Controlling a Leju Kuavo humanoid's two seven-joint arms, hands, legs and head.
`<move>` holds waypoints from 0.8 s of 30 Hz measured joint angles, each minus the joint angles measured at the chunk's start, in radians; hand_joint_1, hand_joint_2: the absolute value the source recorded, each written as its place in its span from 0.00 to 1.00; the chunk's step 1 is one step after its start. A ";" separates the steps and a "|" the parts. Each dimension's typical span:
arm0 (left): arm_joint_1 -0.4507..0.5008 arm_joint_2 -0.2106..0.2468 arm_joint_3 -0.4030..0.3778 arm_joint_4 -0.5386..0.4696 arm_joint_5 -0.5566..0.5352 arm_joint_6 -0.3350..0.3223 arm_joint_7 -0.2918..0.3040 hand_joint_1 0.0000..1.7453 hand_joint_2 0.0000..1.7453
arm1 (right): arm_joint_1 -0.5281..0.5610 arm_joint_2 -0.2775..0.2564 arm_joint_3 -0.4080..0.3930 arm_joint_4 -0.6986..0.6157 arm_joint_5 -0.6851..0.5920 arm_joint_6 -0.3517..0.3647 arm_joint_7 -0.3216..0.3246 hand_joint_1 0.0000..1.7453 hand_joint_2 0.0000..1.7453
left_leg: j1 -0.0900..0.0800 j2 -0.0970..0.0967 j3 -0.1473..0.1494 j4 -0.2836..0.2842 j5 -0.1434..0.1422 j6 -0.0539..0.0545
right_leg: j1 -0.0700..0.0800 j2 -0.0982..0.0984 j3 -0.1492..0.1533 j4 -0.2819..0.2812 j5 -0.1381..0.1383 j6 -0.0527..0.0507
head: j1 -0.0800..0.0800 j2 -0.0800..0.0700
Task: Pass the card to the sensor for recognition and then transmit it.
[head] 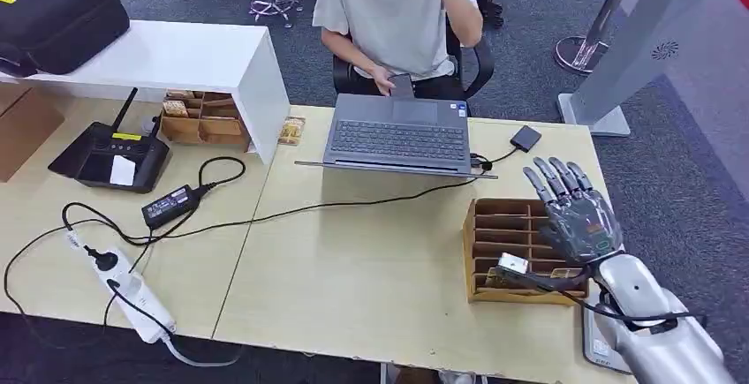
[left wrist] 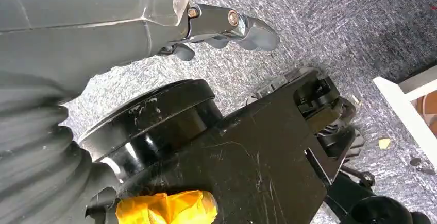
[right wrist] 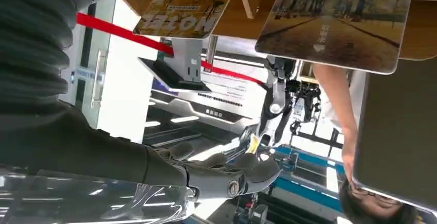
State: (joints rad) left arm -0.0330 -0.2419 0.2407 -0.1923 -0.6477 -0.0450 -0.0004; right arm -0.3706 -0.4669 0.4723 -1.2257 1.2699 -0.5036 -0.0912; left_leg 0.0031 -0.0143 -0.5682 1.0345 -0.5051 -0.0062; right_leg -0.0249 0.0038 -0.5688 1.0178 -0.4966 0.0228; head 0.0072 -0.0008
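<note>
You've got a pale matt wood-laminate table [head: 353, 260], a brown slotted cardboard-looking card box [head: 495, 225], a glossy grey translucent-plastic right hand [head: 578, 212], a matt grey metal-look laptop [head: 397, 141], smooth printed cards [right wrist: 335, 28], and rough grey carpet [left wrist: 335, 23].

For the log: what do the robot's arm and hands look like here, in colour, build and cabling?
In the head view the right arm is a smooth silver shell, with black cables looping around the wrist. The right hand has a translucent grey palm cover with an orange mark, and dark grey segmented fingers. In the left wrist view the left hand shows a grey ribbed cover, a glossy grey shell and brass-coloured pivot pins.
</note>
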 joint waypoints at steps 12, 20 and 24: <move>0.000 0.000 0.007 0.000 0.003 0.000 0.000 0.00 1.00 | 0.039 -0.002 0.000 -0.037 -0.007 -0.020 0.010 0.00 1.00 | 0.000 0.000 0.000 0.000 0.000 0.000 | 0.000 0.000 0.000 0.000 0.000 0.000 | 0.000 0.000; 0.000 0.000 0.013 0.000 0.005 0.001 0.000 0.00 1.00 | 0.073 -0.011 0.000 -0.054 -0.013 -0.025 0.014 0.00 1.00 | 0.000 0.000 0.000 0.000 0.000 0.000 | 0.000 0.000 0.000 0.000 0.000 0.000 | 0.000 0.000; 0.000 0.000 0.014 0.000 0.006 0.001 0.000 0.00 1.00 | 0.076 -0.011 -0.001 -0.056 -0.013 -0.026 0.014 0.00 1.00 | 0.000 0.000 0.000 0.000 0.000 0.000 | 0.000 0.000 0.000 0.000 0.000 0.000 | 0.000 0.000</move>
State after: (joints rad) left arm -0.0326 -0.2419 0.2544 -0.1923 -0.6416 -0.0442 -0.0004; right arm -0.2945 -0.4780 0.4715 -1.2814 1.2570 -0.5299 -0.0767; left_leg 0.0031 -0.0141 -0.5681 1.0345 -0.5052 -0.0062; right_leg -0.0249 0.0040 -0.5689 1.0176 -0.4966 0.0228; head 0.0072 -0.0008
